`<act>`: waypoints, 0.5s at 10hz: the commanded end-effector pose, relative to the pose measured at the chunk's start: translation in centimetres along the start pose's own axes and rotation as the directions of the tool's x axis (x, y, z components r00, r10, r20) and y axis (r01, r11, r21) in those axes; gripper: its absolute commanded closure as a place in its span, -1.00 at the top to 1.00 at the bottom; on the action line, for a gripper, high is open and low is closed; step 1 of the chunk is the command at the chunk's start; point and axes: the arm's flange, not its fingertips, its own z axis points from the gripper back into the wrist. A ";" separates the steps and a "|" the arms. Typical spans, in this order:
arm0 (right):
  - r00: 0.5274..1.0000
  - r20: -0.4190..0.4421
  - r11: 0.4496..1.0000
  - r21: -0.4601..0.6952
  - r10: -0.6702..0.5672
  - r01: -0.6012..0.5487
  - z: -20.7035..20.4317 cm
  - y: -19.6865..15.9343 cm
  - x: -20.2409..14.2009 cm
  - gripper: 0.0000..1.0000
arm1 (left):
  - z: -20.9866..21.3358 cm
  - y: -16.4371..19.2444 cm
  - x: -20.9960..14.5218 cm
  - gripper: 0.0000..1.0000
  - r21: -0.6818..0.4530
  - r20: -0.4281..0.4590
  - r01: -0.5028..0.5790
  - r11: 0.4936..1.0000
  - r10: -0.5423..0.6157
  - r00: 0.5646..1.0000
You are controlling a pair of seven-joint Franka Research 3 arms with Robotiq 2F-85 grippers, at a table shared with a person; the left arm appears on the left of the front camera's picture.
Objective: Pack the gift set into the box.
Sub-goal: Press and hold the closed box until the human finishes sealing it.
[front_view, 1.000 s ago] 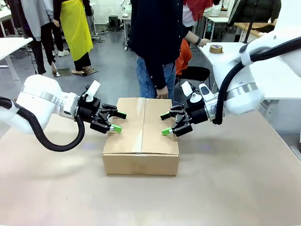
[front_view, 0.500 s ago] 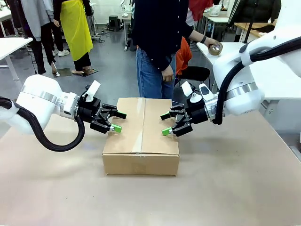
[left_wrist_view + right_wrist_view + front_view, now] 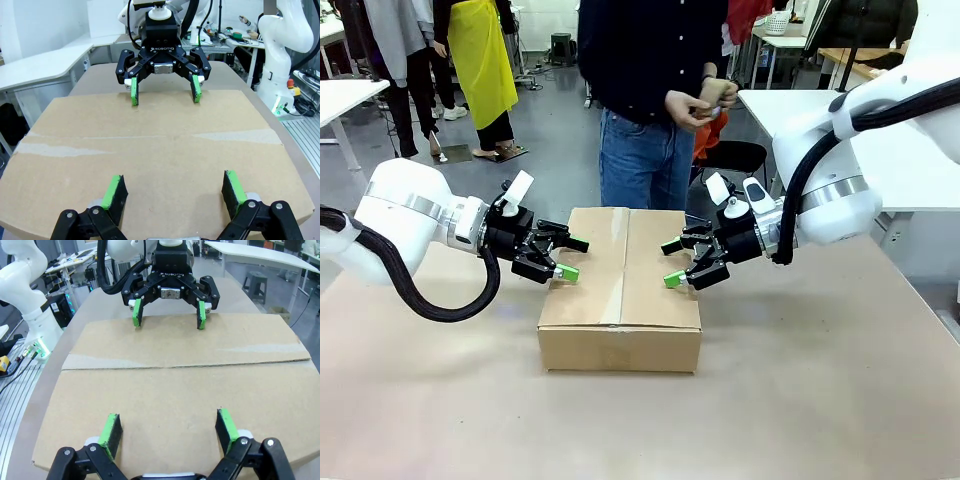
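The box stands in the middle of the table with its top flaps folded flat and a seam down the centre. The gift set is hidden from view. My left gripper hovers open at the box's left top edge, nothing between its green pads. Opposite it, my right gripper is open at the right top edge. In the left wrist view my own gripper spreads over the lid, facing the right gripper. The right wrist view mirrors this: own gripper, lid, left gripper.
A person stands right behind the box with both hands at waist height around a brown tape roll. A white table stands at the back right. Bare tabletop lies in front of and beside the box.
The person took the tape roll from the white table at the back right, stepped left and now holds it in both hands. Both arms stayed still.
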 end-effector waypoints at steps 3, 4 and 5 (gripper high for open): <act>1.000 0.000 1.000 -0.004 0.007 -0.007 0.0 0.1 0.3 1.00 | -0.2 -0.1 -0.2 1.00 -0.001 -0.004 0.014 1.000 -0.014 1.000; 1.000 0.000 1.000 -0.004 0.007 -0.007 0.0 0.1 0.3 1.00 | -0.2 -0.1 -0.2 1.00 -0.001 -0.004 0.014 1.000 -0.014 1.000; 1.000 0.000 1.000 -0.004 0.007 -0.007 0.0 0.1 0.3 1.00 | -0.2 -0.1 -0.2 1.00 -0.001 -0.004 0.014 1.000 -0.014 1.000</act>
